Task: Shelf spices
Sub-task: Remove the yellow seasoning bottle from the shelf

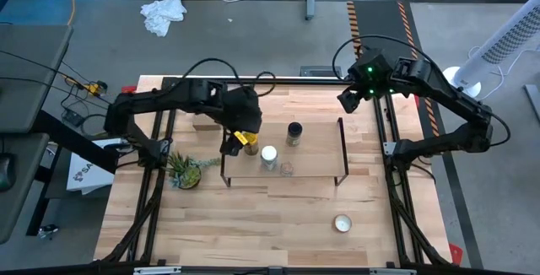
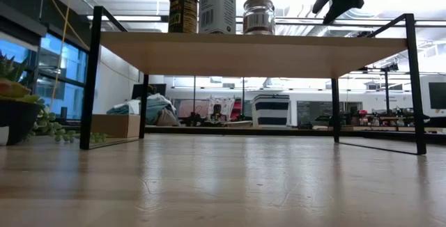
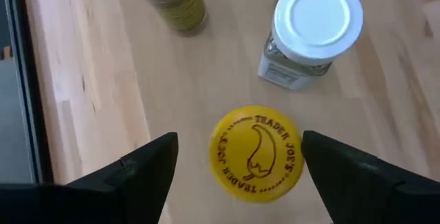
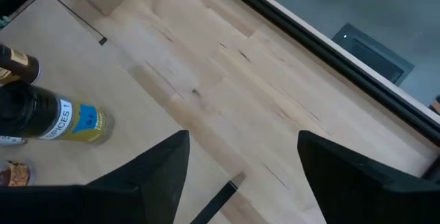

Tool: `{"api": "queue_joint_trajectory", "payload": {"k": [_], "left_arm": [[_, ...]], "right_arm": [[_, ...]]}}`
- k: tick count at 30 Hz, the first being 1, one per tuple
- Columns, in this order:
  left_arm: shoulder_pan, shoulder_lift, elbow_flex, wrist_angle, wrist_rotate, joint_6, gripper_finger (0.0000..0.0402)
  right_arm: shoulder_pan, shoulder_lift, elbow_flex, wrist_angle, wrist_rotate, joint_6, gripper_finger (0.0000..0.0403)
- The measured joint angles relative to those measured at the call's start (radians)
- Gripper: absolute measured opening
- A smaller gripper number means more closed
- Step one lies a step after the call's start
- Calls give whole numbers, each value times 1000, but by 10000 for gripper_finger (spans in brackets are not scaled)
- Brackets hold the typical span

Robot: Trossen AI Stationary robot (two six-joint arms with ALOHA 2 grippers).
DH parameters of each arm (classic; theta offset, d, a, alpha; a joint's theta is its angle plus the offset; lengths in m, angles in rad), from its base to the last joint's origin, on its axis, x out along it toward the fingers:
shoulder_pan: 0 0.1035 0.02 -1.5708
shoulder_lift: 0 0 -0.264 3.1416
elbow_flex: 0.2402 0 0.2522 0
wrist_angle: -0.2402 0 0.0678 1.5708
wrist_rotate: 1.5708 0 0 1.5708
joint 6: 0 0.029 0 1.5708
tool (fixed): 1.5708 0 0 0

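Left gripper (image 3: 237, 159): dark two-finger claw, fingers spread wide and empty, hovering directly over the mustard-yellow-capped spice jar (image 3: 256, 153), one finger on either side of the cap, apparently clear of it.

Right gripper (image 4: 240, 159): dark two-finger claw, fingers apart, holding nothing, raised above the table's far right corner, well clear of the rack.

Mustard-yellow jar: upright on the shelf (image 1: 316, 153), a light wooden plank on thin black legs, near its left end.

White-capped clear jar (image 3: 311, 31): upright, just beside the yellow one.

Dark black-capped jar (image 1: 294, 133): upright, toward the plank's back edge.

Tiny clear pinkish jar (image 1: 287, 169): near the front edge; whether it stands on the plank cannot be told from above, and the low view shows only three jars on top.

Risk: judged, all four look placed or nearly so. A sideways withdrawal of the left claw could clip the yellow cap and topple it into its white-capped neighbour; a straight lift avoids this.
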State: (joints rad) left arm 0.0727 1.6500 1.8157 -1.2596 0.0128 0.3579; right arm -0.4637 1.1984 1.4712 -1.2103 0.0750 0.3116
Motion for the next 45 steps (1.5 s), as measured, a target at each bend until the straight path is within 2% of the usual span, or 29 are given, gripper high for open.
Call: {"api": "queue_joint_trajectory", "payload": {"k": [18, 21, 25, 28, 31, 35, 39, 42, 45], "left_arm": [[-11, 102, -2, -79, 9, -39, 309], [-21, 105, -3, -78, -2, -42, 285], [-42, 99, -2, -78, -24, -69, 212], [-59, 85, -3, -86, -21, -143, 211], [-84, 25, -4, -116, 26, -267, 211], [-175, -99, -4, -162, 50, -476, 211], [-364, -199, -1, -212, 12, -740, 211], [-549, -191, -5, -303, -34, -880, 211], [-694, -154, -82, -283, -96, -929, 211]], "right_arm": [[0, 0, 0, 2, -3, -25, 268], [0, 0, 0, 2, -3, -25, 268], [0, 0, 0, 2, -3, -33, 268], [0, 0, 0, 2, -3, -33, 268], [0, 0, 0, 2, -3, -33, 268], [0, 0, 0, 3, -13, -33, 268], [0, 0, 0, 14, -65, -33, 268], [0, 0, 0, 41, -124, -50, 268], [0, 0, -1, 64, -183, -52, 268]]}}
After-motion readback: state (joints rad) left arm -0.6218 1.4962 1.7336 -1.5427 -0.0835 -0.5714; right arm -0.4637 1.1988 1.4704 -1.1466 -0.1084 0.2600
